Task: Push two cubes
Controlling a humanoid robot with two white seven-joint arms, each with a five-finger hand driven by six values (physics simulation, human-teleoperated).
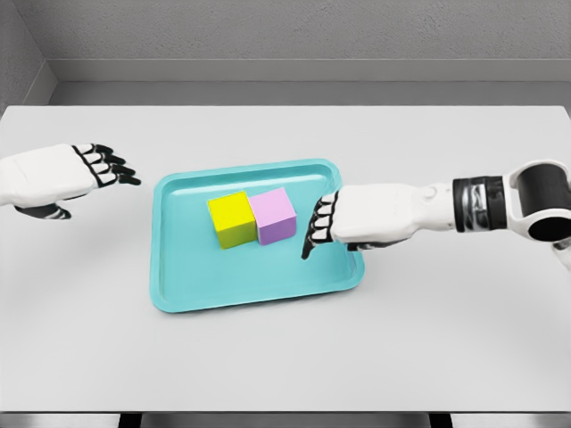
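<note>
A yellow cube and a pink cube stand side by side, touching, in the middle of a teal tray. My right hand reaches over the tray's right part, fingers extended and pointing left and down, a short gap from the pink cube's right face; it holds nothing. My left hand hovers left of the tray, fingers stretched toward it, apart from the tray's rim and empty.
The tray lies on a white table. The table's front edge runs along the bottom of the view, and a grey wall rises behind its far edge.
</note>
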